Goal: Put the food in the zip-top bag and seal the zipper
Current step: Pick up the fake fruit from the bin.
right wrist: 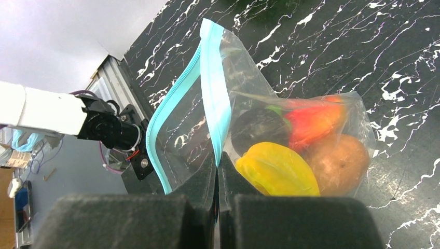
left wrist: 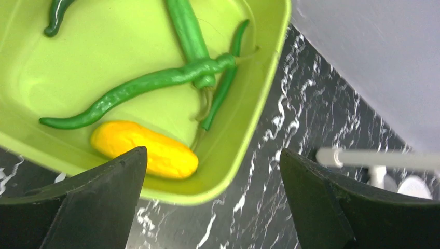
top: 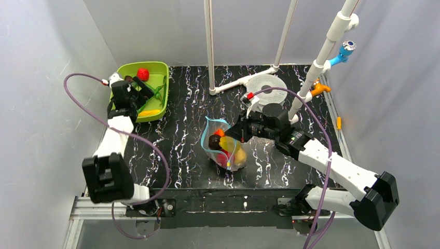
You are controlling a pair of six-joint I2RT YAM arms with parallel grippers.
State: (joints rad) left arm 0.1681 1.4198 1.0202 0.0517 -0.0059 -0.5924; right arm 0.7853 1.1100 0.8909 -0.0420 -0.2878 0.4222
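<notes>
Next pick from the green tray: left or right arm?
Left. The left gripper hangs open over the lime-green tray, high above the food. The right gripper is shut on the zipper of the zip-top bag, holding its mouth open.

We see a lime-green tray [top: 158, 66] in the back left corner of the surface [top: 181, 150], which is black with white veining. At the rear edge two thin white pipes [top: 209, 46] rise out of view, and a thicker white pipe [top: 327, 49] slants up on the right. A white round disc [top: 267, 85] lies by the pipes' foot. We spot a blue fitting [top: 344, 52] on the thick pipe and an orange piece [top: 319, 89] just beside its lower stretch. Pale walls [top: 46, 62] enclose it all.
</notes>
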